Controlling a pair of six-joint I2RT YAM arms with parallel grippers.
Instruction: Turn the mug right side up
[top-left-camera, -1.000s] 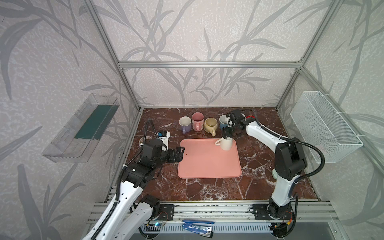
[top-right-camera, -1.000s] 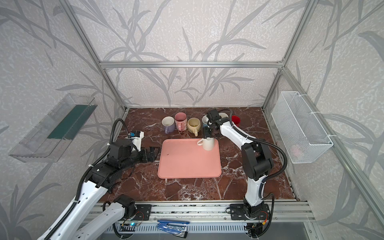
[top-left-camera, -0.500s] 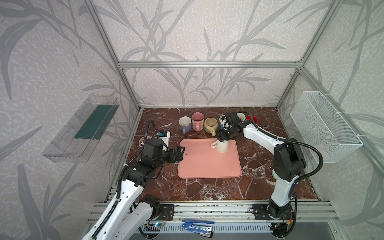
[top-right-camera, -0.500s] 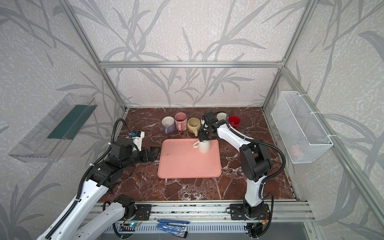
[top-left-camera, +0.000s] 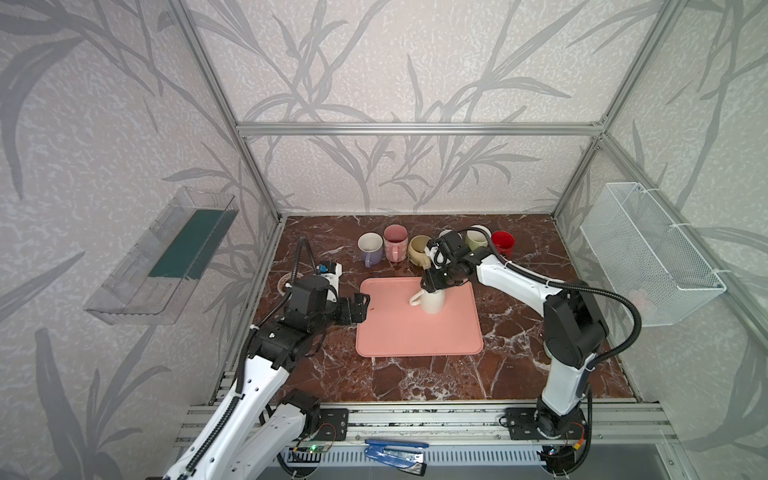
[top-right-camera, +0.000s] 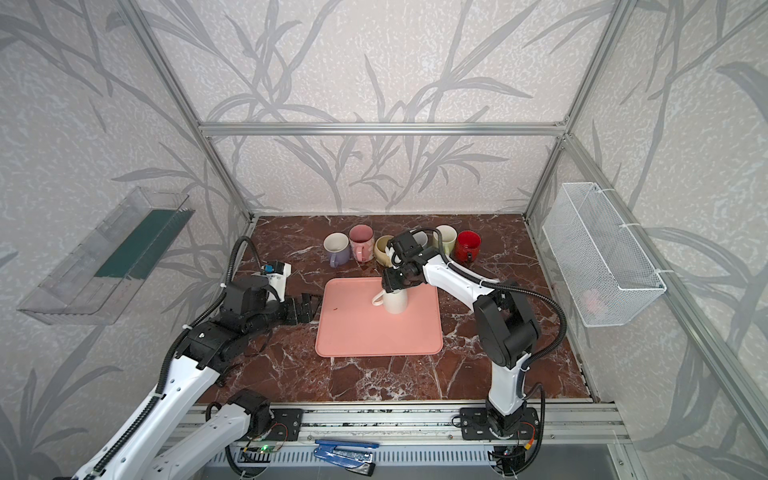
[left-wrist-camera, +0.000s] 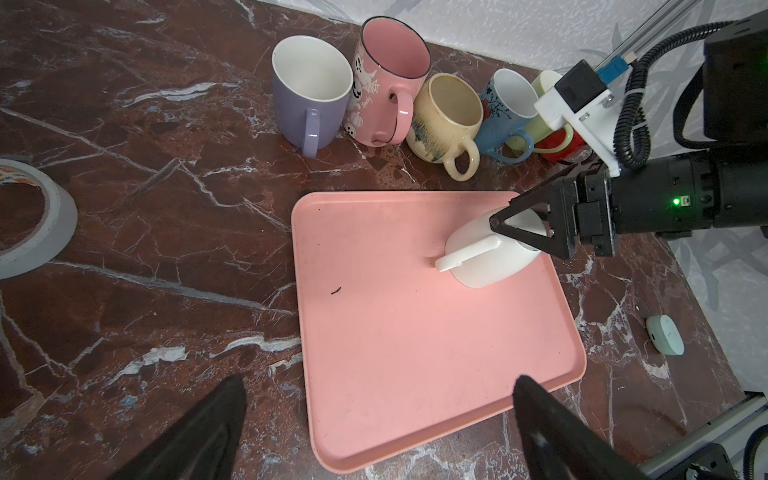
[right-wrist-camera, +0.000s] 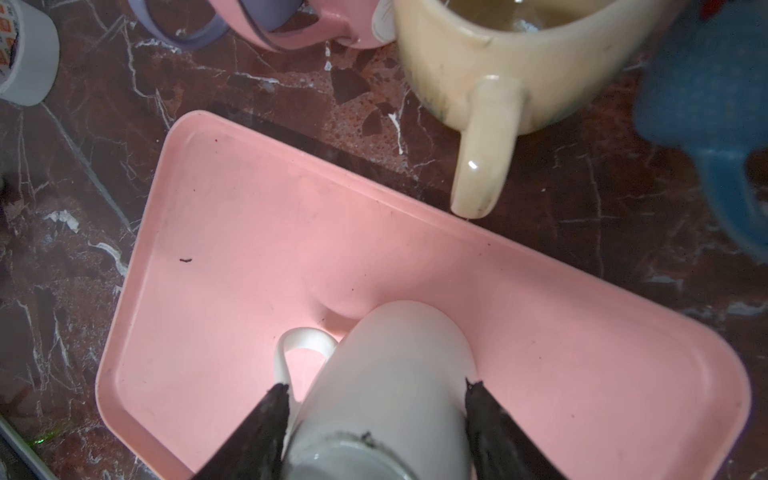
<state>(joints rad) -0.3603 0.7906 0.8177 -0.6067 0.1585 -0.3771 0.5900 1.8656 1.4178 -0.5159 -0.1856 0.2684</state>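
Dark red marble tabletop (top-left-camera: 519, 365) fills the floor of a metal-framed cell papered with grey leaves. At its middle the right gripper (right-wrist-camera: 377, 387) is clamped across the body of the white mug (top-left-camera: 432, 302), one finger on each side near its base. The mug is mouth-down and slightly tilted over the far half of the pink tray (top-left-camera: 399, 336), handle turned toward the left arm's side; whether its rim touches the tray I cannot tell. The left gripper (left-wrist-camera: 380, 380) hovers with fingers spread wide, just beside the tray's left edge. Behind the tray stands a row of upright mugs: lilac mug (top-left-camera: 370, 246), pink mug (top-left-camera: 394, 240), cream mug (top-left-camera: 419, 249), blue mug (left-wrist-camera: 505, 108), pale green mug (top-left-camera: 476, 240), red mug (top-left-camera: 503, 242). A tape roll (left-wrist-camera: 25, 220) lies near the left arm; a wire basket (top-left-camera: 648, 253) hangs on the right wall.
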